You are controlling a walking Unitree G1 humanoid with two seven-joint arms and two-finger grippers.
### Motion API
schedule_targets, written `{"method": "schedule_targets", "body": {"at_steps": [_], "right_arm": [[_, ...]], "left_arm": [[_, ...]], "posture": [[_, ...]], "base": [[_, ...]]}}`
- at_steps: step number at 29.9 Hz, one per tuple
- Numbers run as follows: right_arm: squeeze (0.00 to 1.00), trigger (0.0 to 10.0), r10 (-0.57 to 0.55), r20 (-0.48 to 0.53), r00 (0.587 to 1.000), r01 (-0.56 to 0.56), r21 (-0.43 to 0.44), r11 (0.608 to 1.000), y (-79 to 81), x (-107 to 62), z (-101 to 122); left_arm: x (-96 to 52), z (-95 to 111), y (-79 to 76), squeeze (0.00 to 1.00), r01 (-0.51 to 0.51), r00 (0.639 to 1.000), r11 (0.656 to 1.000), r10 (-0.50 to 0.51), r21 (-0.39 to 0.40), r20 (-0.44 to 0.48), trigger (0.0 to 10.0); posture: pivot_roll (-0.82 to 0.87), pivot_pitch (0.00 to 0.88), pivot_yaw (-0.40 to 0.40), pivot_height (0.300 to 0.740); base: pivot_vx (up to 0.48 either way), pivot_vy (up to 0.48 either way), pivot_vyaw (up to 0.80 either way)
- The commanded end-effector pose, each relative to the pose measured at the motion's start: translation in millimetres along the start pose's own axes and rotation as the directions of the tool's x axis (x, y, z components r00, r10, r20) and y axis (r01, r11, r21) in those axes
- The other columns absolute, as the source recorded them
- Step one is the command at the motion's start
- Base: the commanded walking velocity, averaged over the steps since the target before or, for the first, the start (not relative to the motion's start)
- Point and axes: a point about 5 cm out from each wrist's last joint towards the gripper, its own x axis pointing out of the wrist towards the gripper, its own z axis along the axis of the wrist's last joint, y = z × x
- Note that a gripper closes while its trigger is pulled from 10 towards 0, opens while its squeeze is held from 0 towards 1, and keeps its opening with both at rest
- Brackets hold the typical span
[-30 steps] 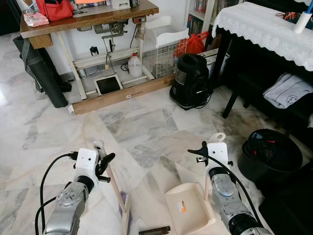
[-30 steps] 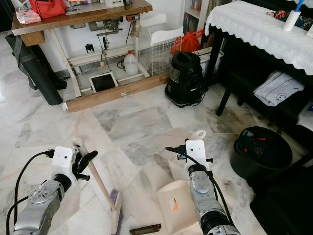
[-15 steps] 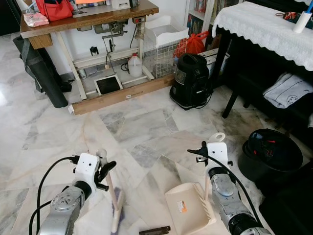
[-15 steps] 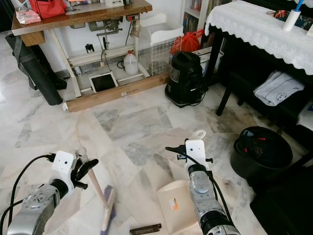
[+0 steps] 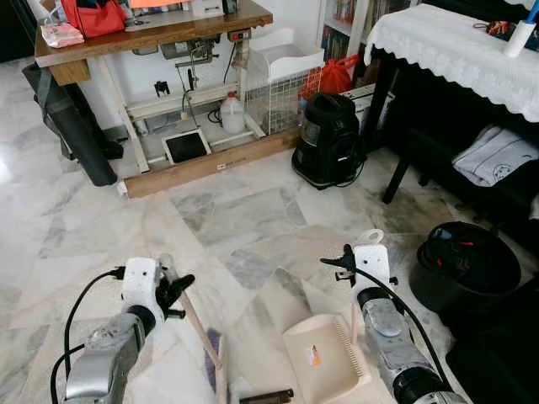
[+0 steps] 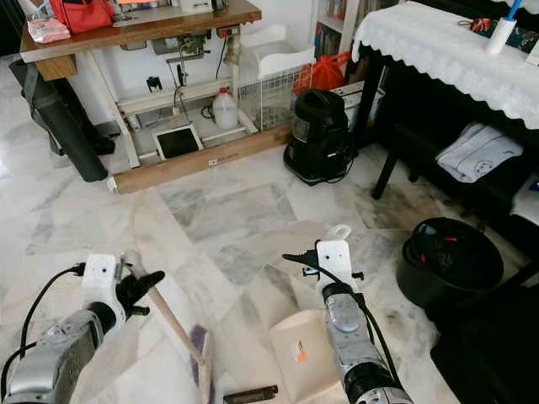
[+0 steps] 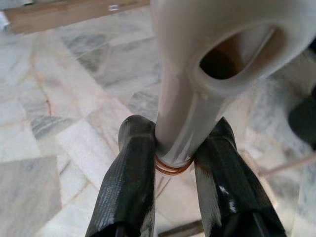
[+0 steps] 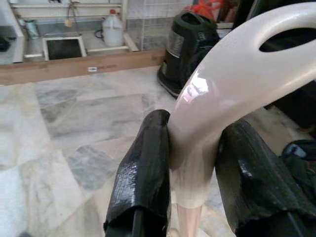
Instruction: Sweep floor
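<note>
Landmark: dustpan [image 5: 324, 356]. Left of it, the left gripper [image 7: 174, 163] is clamped on the broom [image 5: 202, 328] handle; the head has swung back toward the pan since half a second ago, completing a stroke. A dark stick [image 5: 266, 396] lies before the pan's mouth. Right gripper [image 8: 192, 163] clamps the pan's handle.

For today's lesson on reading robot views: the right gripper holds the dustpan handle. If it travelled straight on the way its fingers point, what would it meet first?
Judging by the right wrist view, the right gripper points over open marble floor toward the black vacuum cleaner. That vacuum looks like the first obstacle, though depth is uncertain.
</note>
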Motion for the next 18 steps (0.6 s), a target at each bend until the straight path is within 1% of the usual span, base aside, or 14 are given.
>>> {"method": "schedule_targets", "body": {"at_steps": [1,3,5,7,9,11,12,14,16,17,18], "right_arm": [[0.0,10.0,0.082,-0.161,0.984,-0.08,0.019,0.997,15.9,-16.5,-34],[0.0,10.0,0.088,-0.16,0.983,-0.086,0.019,0.996,16.3,-16.5,-34],[0.0,10.0,0.09,-0.161,0.983,-0.088,0.019,0.996,16.4,-16.4,-34],[0.0,10.0,0.095,-0.158,0.983,-0.093,0.024,0.995,17.4,-16.5,-33],[0.0,10.0,0.102,-0.157,0.982,-0.099,0.028,0.995,18.0,-16.3,-33],[0.0,10.0,0.107,-0.158,0.982,-0.104,0.028,0.994,18.4,-16.2,-33],[0.0,10.0,0.107,-0.158,0.982,-0.104,0.028,0.994,18.4,-16.2,-33],[0.0,10.0,0.112,-0.156,0.981,-0.108,0.032,0.994,18.8,-15.8,-32],[0.0,10.0,0.113,-0.155,0.981,-0.109,0.033,0.993,18.9,-15.6,-32],[0.0,10.0,0.114,-0.155,0.981,-0.11,0.035,0.993,18.8,-15.4,-32],[0.0,10.0,0.114,-0.155,0.981,-0.11,0.036,0.993,18.7,-15.4,-32]], "left_arm": [[3.4,-15,-2.4,0.0,-0.005,0.998,0.992,-0.004,-0.126,-0.07,10.0],[6.2,-14,-2.3,0.0,-0.02,0.997,0.988,0.009,-0.155,-0.073,10.0],[7.0,-14,-2.3,0.0,-0.025,0.997,0.986,0.013,-0.164,-0.075,10.0],[9.8,-10,-3.1,0.0,-0.032,0.998,0.973,0.019,-0.227,-0.059,10.0],[12.8,-5,-4.1,0.0,-0.031,0.999,0.953,0.018,-0.302,-0.046,10.0],[15.7,0,-4.2,0.0,-0.025,0.999,0.912,0.014,-0.409,-0.03,10.0],[15.7,0,-4.2,0.0,-0.025,0.999,0.912,0.014,-0.409,-0.03,10.0],[17.2,9,-4.1,0.0,-0.015,1.0,0.877,0.022,-0.48,0.01,10.0],[17.7,13,-4.2,0.0,-0.004,0.999,0.862,0.024,-0.507,0.032,10.0],[18.3,17,-5.0,0.0,0.012,0.998,0.846,0.022,-0.534,0.056,10.0],[18.6,19,-5.5,0.0,0.02,0.998,0.837,0.02,-0.546,0.067,10.0]], "posture": [[0.04,0.105,0.027,0.74],[0.04,0.105,0.027,0.74],[0.04,0.105,0.027,0.74],[0.04,0.105,0.027,0.74],[0.03,0.096,0.027,0.74],[0.04,0.091,0.025,0.74],[0.04,0.091,0.025,0.74],[0.04,0.087,0.023,0.74],[0.04,0.081,0.022,0.74],[0.04,0.078,0.021,0.74],[0.04,0.078,0.021,0.74]], "base": [[0.0,0.0,0.0],[0.0,0.0,0.0],[0.0,0.0,0.0],[0.0,0.0,0.0],[0.0,0.0,0.0],[0.0,0.0,0.0],[0.0,0.0,0.0],[0.0,0.0,0.0],[0.0,0.0,0.0],[0.0,0.0,0.0],[0.0,0.0,0.0]]}}
